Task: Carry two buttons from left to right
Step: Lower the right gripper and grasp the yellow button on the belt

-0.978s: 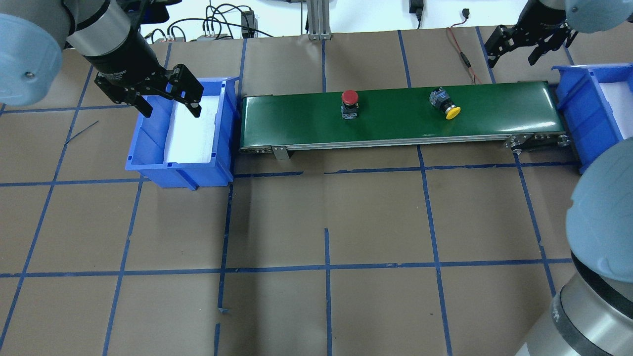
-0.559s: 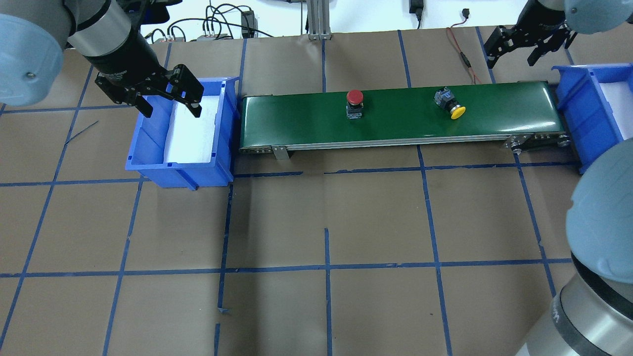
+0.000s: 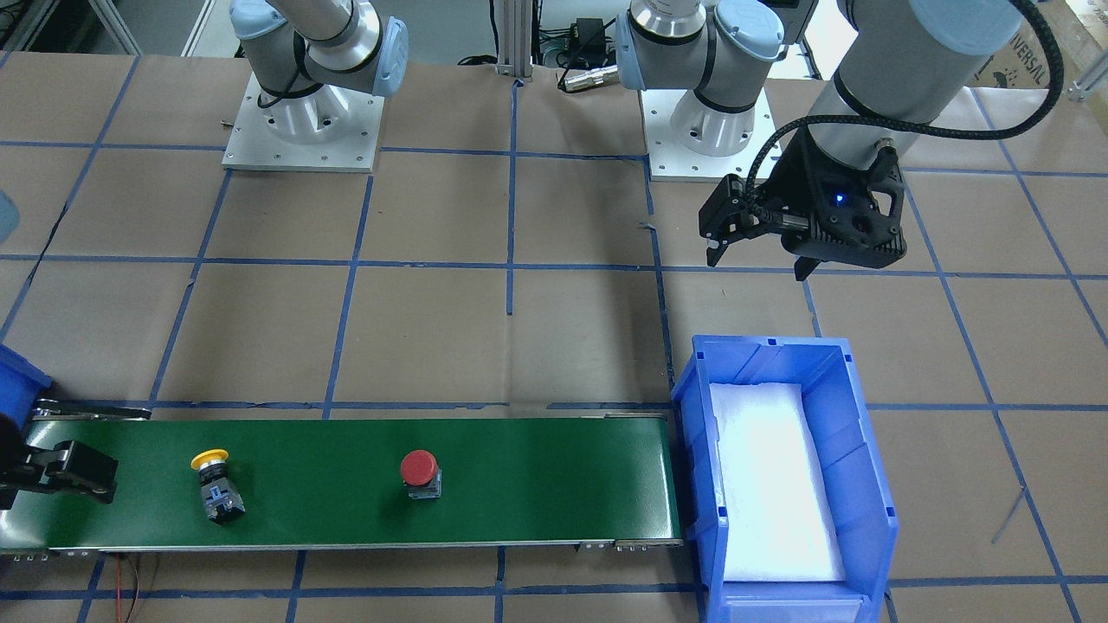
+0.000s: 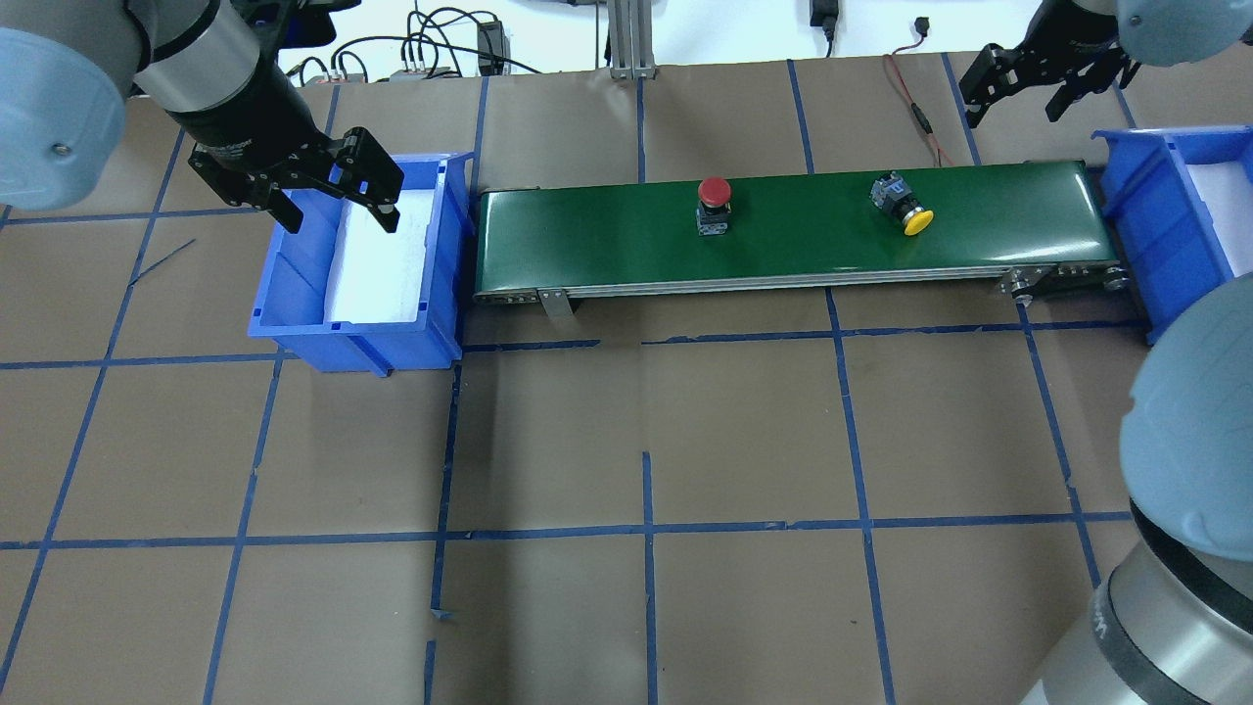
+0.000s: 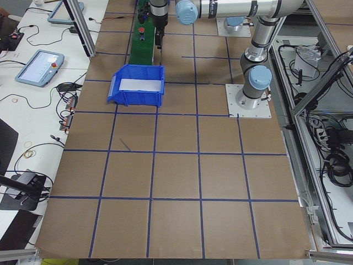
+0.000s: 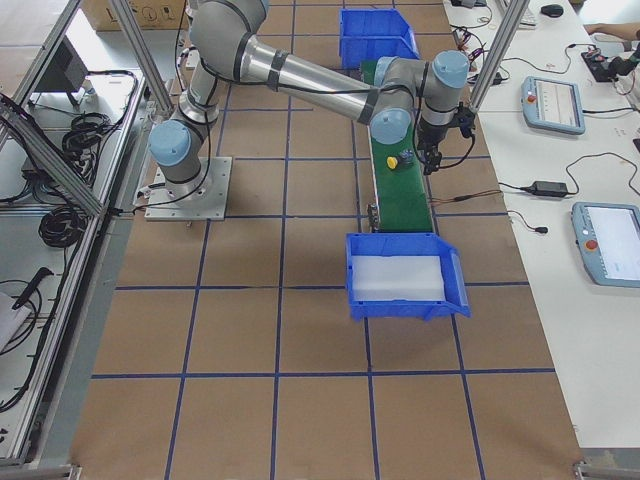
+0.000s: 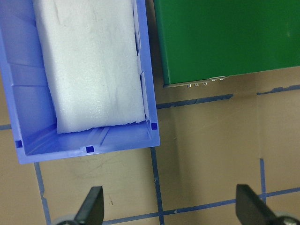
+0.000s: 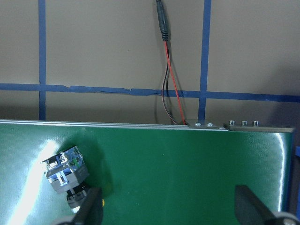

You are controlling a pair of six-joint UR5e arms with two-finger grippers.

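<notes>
Yellow button (image 4: 903, 208) lies on its side on the belt (image 4: 587, 235), near the belt's right end and toward its far edge. Its cap points to the near-right, its grey-black body to the far-left. Red button (image 4: 714, 196) stands upright, cap up, about mid-belt, also toward the far edge. The two are well apart. Neither is in the right bin (image 4: 1126, 186), which sits off the belt's right end.

Right gripper (image 4: 1010, 106) hovers over the belt, near the right end. Its jaws are spread wide with nothing between them. In the right wrist view the yellow button's body shows at lower left, just beside one finger (image 8: 89, 206) and not between the two.

Left gripper (image 4: 341, 220) hangs over the left bin (image 4: 352, 343), jaws apart and empty. That bin shows only its white liner.

Step in hand, as judged: the right arm picks the yellow button first.

- Shift the wrist until the body is centred between the fingers.
- Turn the jaws to close across the squarish body, not the round cap, which would likely slip.
- If the belt is running, aim slightly ahead toward the right end.
- Stop the fingertips just short of the belt surface before closing.
- Approach from above, since a sideways nudge could roll the button.
- Stay clear of the red-black cable (image 8: 168, 84) beyond the far edge.
</notes>
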